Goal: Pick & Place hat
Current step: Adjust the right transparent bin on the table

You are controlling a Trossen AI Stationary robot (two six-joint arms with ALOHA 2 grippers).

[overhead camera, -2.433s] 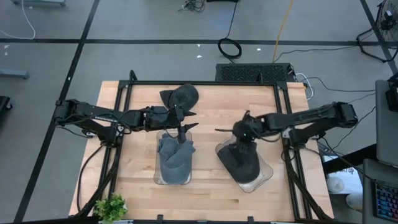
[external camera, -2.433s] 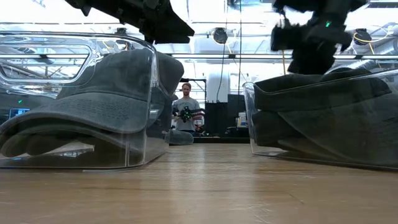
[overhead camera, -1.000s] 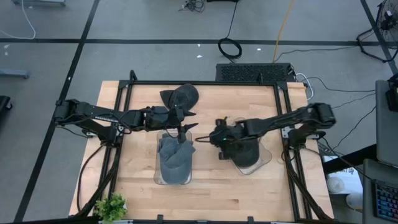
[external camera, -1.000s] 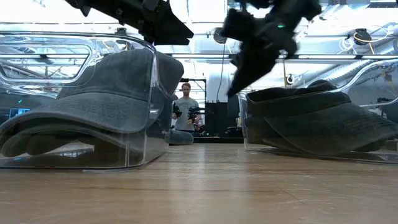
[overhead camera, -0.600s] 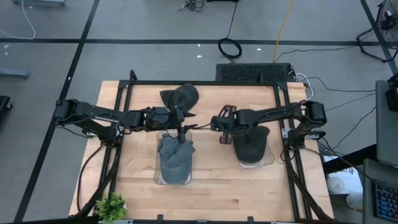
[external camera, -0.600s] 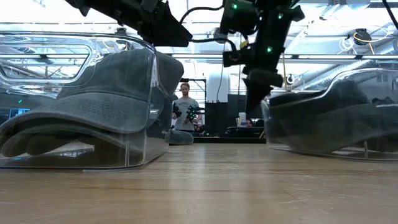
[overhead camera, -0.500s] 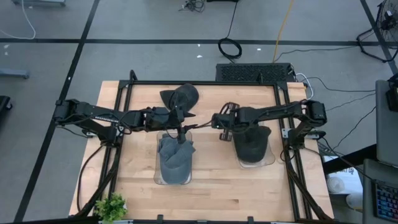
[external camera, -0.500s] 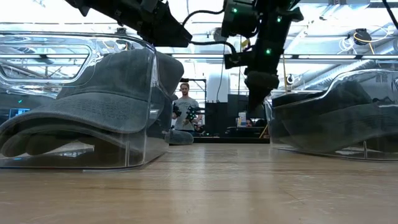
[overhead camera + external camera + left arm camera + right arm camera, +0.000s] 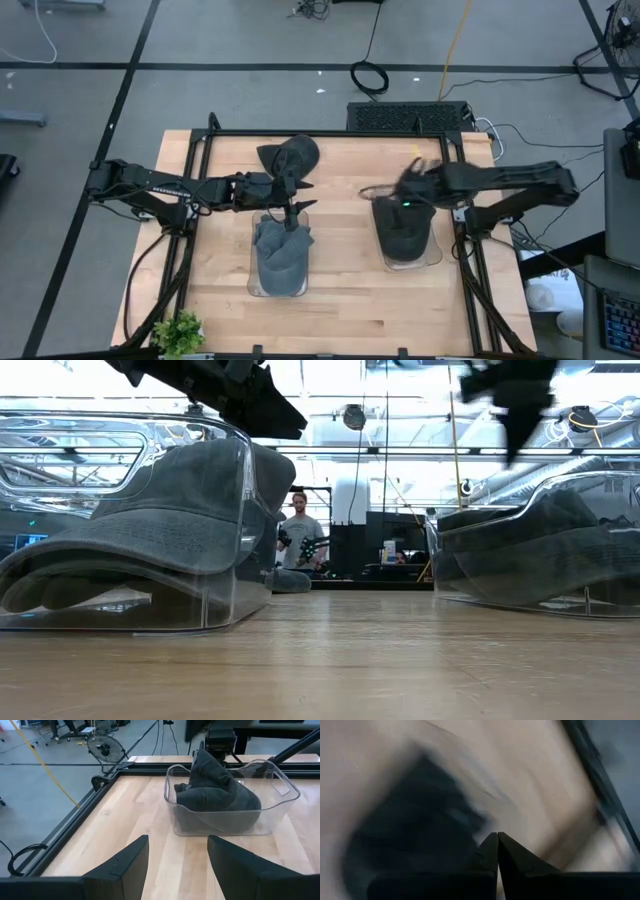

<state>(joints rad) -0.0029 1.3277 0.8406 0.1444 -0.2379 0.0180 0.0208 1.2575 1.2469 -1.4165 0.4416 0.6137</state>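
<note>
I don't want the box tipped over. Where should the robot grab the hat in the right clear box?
Pinch the hat by the fold poking above the rim of the clear box, coming straight down. The walls block every side; only that peak stands free.

We are in a robotics lab or workshop: a wooden desk [image 9: 330, 280] in a black metal frame stands on a grey concrete floor [image 9: 250, 90] marked with dark tape lines and strewn with cables [image 9: 369, 75]. Beyond it lie ceiling ducts [image 9: 570, 470], a floor fan [image 9: 104, 746] and a person [image 9: 298, 540].
</note>
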